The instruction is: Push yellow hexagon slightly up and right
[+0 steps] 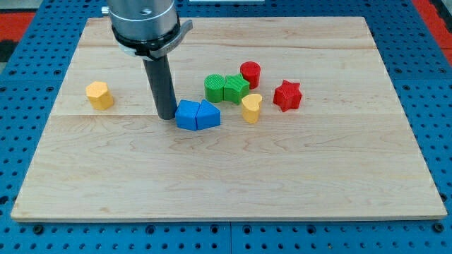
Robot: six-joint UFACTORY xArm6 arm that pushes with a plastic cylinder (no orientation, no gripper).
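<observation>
The yellow hexagon (99, 94) sits alone on the wooden board (226, 176) at the view's left. My tip (167, 116) rests on the board well to the right of the hexagon and slightly lower, close against the left side of a blue block (187, 115). The rod stands upright from the arm's grey head at the view's top.
A second blue block (208, 115) touches the first. To their upper right lie a green round block (214, 87), a green star (235, 88), a red cylinder (250, 73), a yellow heart (251, 108) and a red star (287, 95).
</observation>
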